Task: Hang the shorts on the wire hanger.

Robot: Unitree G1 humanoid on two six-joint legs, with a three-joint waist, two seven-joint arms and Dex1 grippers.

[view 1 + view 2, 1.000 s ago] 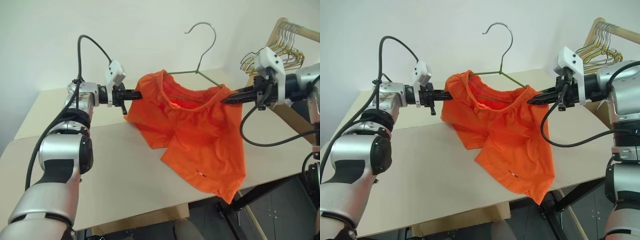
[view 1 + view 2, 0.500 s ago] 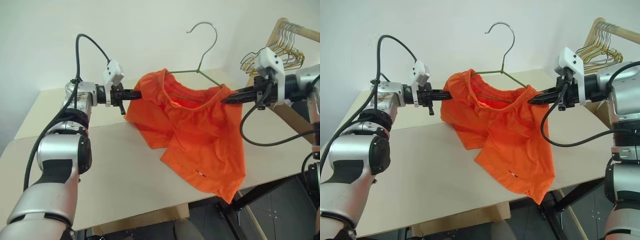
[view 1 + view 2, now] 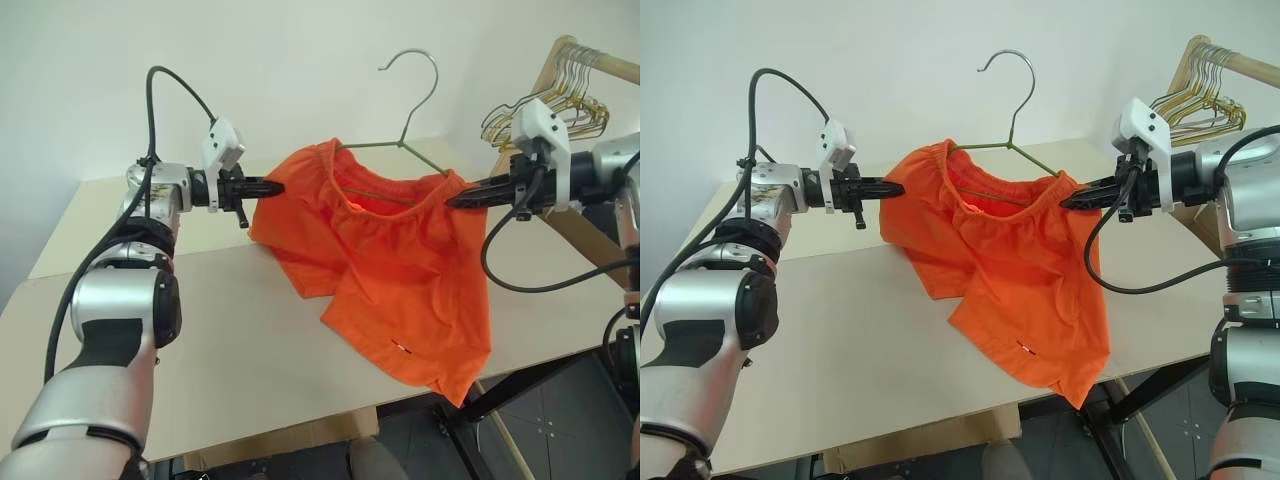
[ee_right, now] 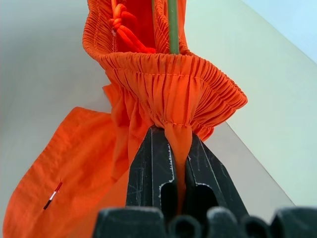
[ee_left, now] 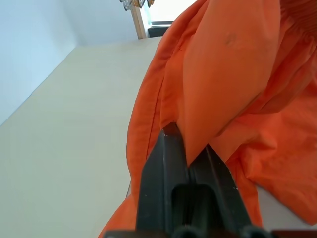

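The bright orange shorts hang stretched between my two grippers above the pale table, legs draping onto it. My left gripper is shut on the left side of the shorts, below the waistband, and the left wrist view shows fabric pinched between its black fingers. My right gripper is shut on the right end of the gathered waistband. The wire hanger stands upright with its lower bar inside the waistband and its hook above the shorts. A grey-green wire of the wire hanger runs into the open waist.
A bunch of gold and dark wire hangers hangs on a wooden rack at the far right, behind my right arm. The table's front edge runs below the shorts, with dark floor beyond its right corner. A white wall rises behind.
The left gripper has drawn slightly to the left. The hanger and its hook have shifted a little to the right. The right gripper stays put.
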